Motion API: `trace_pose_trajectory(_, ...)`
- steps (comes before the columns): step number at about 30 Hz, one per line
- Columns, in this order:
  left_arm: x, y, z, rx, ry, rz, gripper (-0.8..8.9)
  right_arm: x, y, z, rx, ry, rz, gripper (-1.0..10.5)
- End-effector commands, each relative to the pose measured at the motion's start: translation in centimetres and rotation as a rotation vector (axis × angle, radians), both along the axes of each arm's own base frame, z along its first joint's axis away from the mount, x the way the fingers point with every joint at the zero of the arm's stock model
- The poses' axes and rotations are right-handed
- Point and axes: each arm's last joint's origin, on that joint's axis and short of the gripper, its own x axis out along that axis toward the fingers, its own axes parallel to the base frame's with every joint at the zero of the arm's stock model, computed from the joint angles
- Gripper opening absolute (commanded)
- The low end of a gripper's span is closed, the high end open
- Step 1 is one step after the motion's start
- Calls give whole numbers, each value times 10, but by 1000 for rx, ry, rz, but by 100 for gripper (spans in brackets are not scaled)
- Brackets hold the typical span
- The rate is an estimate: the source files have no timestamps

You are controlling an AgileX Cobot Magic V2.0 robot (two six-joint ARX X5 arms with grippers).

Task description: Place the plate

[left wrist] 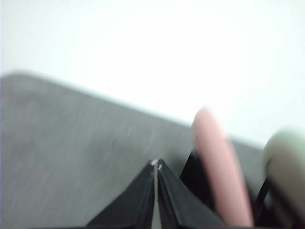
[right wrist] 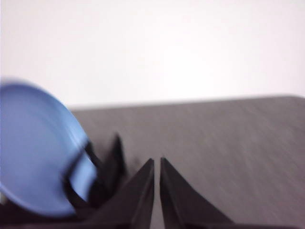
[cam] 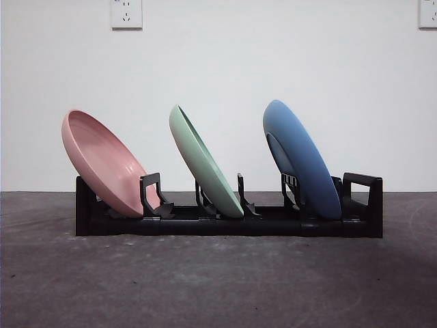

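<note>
While both hands closed, apparently empty, plates rest in rack, grey table.

Pink plate; pale green plate; blue plate; black rack; grey table

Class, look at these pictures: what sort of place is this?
Probably an indoor test bench, not a kitchen: a bare grey table, a plain white wall with power sockets, and one black dish rack.
</note>
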Motion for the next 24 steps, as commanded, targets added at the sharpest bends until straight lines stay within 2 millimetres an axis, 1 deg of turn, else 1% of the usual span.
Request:
trace_pose_trajectory(1, 0, 0, 5, -32, -97, -8, 7, -1, 2, 9, 134, -85, 87, 19)
trace_pose_trajectory(4, -3, 0, 16, -97, -172, -25, 7, -3, 4, 16, 214, -109, 149, 14)
trace_pose_trajectory(7, -8, 0, 33, -195, -175, -46, 8, -8, 4, 30, 312, -48, 159, 14)
trace_pose_trajectory(10, -18, -1, 56, -209, -122, -68, 9, -16, 4, 56, 333, 0, 154, 14)
trace_pose_trajectory(12, -24, -2, 73, -203, -80, -95, 9, -22, 4, 79, 330, 16, 152, 14)
trace_pose_trajectory(14, -28, -3, 89, -182, -41, -142, 10, -26, 4, 100, 318, 42, 163, 14)
trace_pose_trajectory(17, -32, -5, 108, -178, 24, -202, 11, -27, 6, 124, 295, 106, 209, 14)
trace_pose_trajectory(20, -33, -7, 125, -181, 109, -241, 11, -23, 8, 143, 272, 204, 258, 14)
trace_pose_trajectory(24, -31, -8, 139, -119, 228, -296, 11, -13, 9, 157, 298, 367, 305, 14)
